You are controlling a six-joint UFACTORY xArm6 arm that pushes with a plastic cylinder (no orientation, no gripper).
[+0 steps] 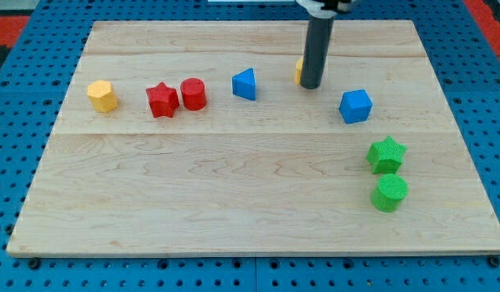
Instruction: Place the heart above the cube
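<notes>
A blue cube (355, 105) lies at the view's right of centre on the wooden board (234, 203). A yellow block (299, 70), mostly hidden behind my rod, shows only as a sliver at the rod's left; its shape cannot be made out. My tip (311, 85) rests on the board right against that yellow block, up and to the left of the blue cube.
A blue triangular block (245, 84) lies left of my tip. A red cylinder (193, 94) and red star (161, 100) sit side by side further left. A yellow hexagon block (102, 96) is at far left. A green star (386, 155) and green cylinder (390, 193) are at lower right.
</notes>
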